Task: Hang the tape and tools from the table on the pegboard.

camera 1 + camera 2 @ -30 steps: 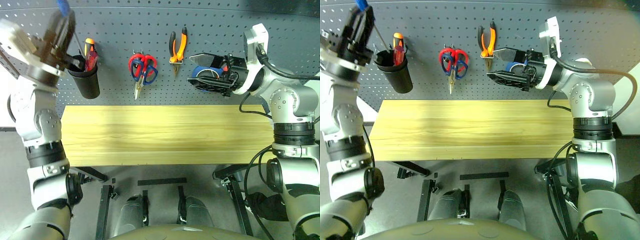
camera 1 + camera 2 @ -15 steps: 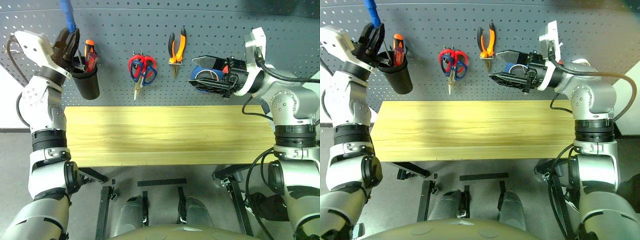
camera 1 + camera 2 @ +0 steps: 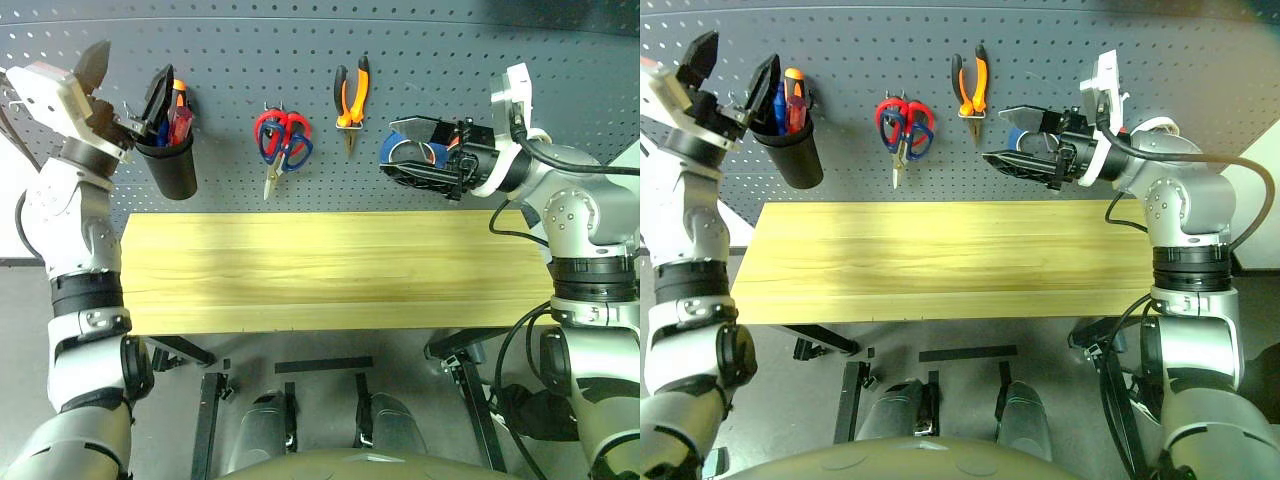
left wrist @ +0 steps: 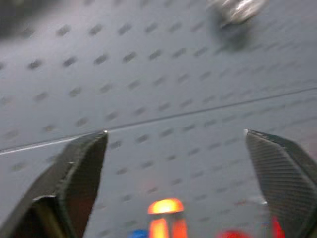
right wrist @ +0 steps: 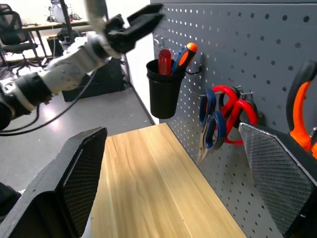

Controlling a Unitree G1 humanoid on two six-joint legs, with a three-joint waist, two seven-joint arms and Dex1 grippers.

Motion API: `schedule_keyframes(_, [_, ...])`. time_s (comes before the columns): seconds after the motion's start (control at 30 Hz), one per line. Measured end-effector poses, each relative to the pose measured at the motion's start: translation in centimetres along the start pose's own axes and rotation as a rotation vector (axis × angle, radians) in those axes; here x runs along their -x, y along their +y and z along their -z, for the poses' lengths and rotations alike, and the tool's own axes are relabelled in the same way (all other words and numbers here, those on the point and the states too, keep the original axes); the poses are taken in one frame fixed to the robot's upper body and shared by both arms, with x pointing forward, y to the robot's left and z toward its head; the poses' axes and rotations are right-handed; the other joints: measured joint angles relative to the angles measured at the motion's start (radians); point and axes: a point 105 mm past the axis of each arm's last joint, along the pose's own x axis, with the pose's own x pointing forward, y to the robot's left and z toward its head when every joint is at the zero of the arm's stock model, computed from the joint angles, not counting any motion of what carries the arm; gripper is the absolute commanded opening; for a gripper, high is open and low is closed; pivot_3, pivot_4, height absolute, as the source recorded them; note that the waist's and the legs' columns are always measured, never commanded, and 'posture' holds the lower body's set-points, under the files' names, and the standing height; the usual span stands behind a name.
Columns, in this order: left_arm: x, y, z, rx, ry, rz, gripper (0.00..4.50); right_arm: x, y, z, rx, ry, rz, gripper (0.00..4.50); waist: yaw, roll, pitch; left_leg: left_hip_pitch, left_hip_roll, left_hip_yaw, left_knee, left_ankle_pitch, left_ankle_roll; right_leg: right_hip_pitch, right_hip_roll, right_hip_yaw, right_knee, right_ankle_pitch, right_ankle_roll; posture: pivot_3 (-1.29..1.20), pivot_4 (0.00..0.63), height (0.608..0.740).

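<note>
My left gripper (image 3: 128,72) stands open just above the black cup (image 3: 175,165) on the pegboard (image 3: 260,50), its fingers empty. The blue-handled screwdriver (image 3: 777,103) sits in that cup beside an orange-red one (image 3: 794,88). Dark blue scissors (image 5: 213,124) hang on one hook together with a red-handled pair (image 5: 237,110). The orange-and-black pliers (image 3: 350,95) hang further right. The blue tape (image 3: 1017,135) hangs on the board with my right gripper (image 3: 392,150) open beside it, one finger above it and one below. The table (image 3: 330,270) top is bare.
The pegboard runs the whole width behind the table's far edge. In the right wrist view, a grey floor, a desk and a chair (image 5: 12,29) lie beyond the table's left end.
My left gripper has opened and sunk a little. The blue screwdriver it held above the cup now sits inside the cup. The right gripper has stayed open by the tape.
</note>
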Motion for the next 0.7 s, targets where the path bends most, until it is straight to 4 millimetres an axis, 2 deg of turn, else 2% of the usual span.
schedule_keyframes(0.13, [1.1, -2.1, -2.8, 0.145, -0.027, 0.169, 4.49, 0.9, -0.3, 0.0, 0.001, 0.01, 0.026, 4.5, -0.003, 0.0, 0.0, 0.003, 0.0, 0.0, 0.0, 0.0, 0.0, 0.002, 0.0, 0.0, 0.0, 0.0, 0.0, 0.02, 0.1, 0.74])
schedule_keyframes(0.2, [2.3, -3.7, -3.0, 0.23, 0.03, 0.276, 4.49, 1.3, -0.3, 0.1, -0.003, 0.022, 0.036, 4.5, -0.005, 0.002, -0.001, 0.006, 0.0, 0.0, -0.001, 0.0, 0.0, 0.005, 0.0, 0.001, 0.0, 0.0, 0.0, 0.01, 0.101, 0.74])
schedule_keyframes(0.33, [5.6, -7.7, 0.2, 0.403, 0.264, 0.478, 4.49, 2.6, -0.3, 1.2, -0.02, 0.066, 0.055, 4.5, -0.002, 0.003, -0.002, 0.01, 0.0, 0.001, 0.0, 0.0, 0.0, 0.008, 0.0, 0.002, 0.001, 0.0, 0.0, 0.0, 0.106, 0.74])
schedule_keyframes(0.43, [6.4, -9.6, 1.2, 0.479, 0.326, 0.569, 4.49, 3.0, 0.3, 2.8, -0.026, 0.125, 0.039, 4.5, -0.001, 0.003, -0.002, 0.01, 0.0, 0.001, 0.0, 0.0, 0.0, 0.009, 0.0, 0.003, 0.001, 0.0, 0.0, 0.0, 0.106, 0.74])
schedule_keyframes(0.57, [6.8, -10.7, 1.9, 0.492, 0.354, 0.635, 4.49, 3.0, 1.1, 4.7, -0.056, 0.172, 0.01, 4.5, -0.005, 0.003, -0.002, 0.01, 0.0, 0.002, 0.0, 0.0, 0.0, 0.008, 0.0, 0.003, 0.001, 0.0, 0.0, 0.0, 0.115, 0.74])
schedule_keyframes(0.7, [8.2, -10.2, 3.5, 0.468, 0.396, 0.64, 4.49, 2.4, 1.4, 5.8, -0.047, 0.205, -0.009, 4.5, -0.021, 0.003, -0.002, 0.01, 0.0, 0.003, -0.001, 0.0, 0.0, 0.008, 0.0, 0.003, 0.001, 0.0, 0.0, 0.02, 0.117, 0.74])
